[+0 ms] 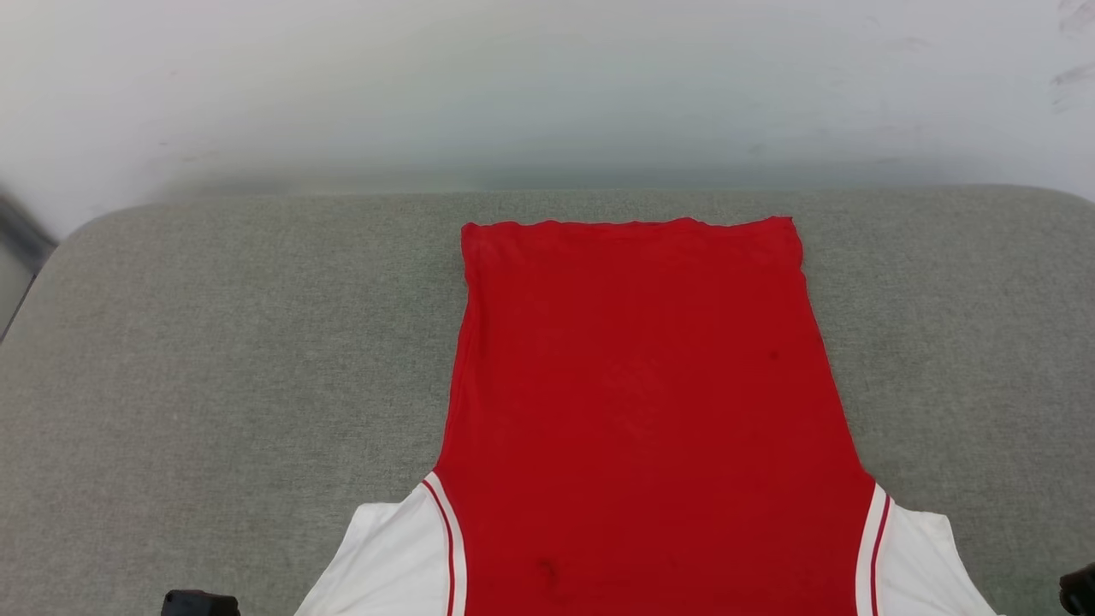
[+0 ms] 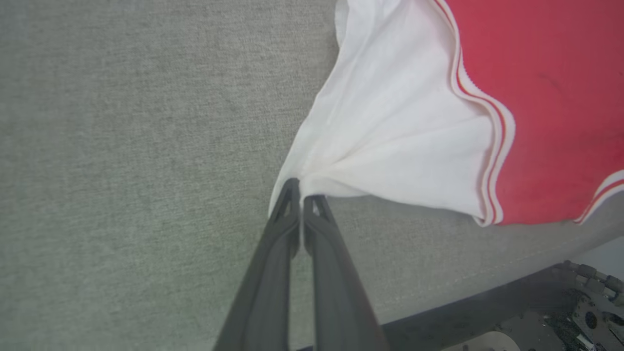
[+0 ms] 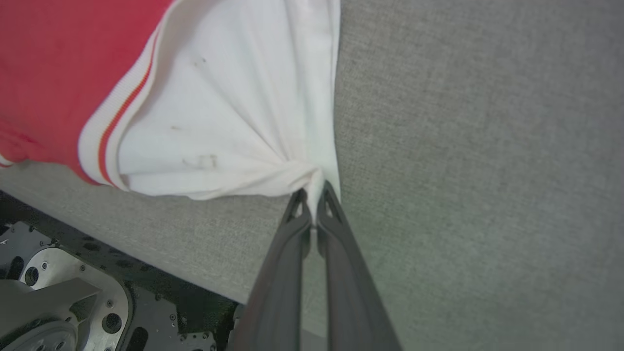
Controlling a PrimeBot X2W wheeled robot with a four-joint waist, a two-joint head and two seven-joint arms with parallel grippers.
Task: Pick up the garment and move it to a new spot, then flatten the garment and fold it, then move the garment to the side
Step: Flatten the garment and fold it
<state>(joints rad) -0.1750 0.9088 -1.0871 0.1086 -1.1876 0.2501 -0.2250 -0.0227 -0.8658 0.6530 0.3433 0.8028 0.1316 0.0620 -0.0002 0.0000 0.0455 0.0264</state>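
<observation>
L hand (image 2: 302, 192), R hand (image 3: 314, 191) pinching garment (image 1: 642, 411) sleeves, gray cushion (image 1: 214, 342)

Soft, even, bright light covers the grey bench (image 1: 214, 385); the garment (image 1: 642, 385) casts only a thin shadow along its left edge. The wall (image 1: 547, 85) beyond the bench's far edge looks hazy. In the wrist views the left gripper (image 2: 301, 196) and right gripper (image 3: 313, 190) blur toward the bottom edge.
</observation>
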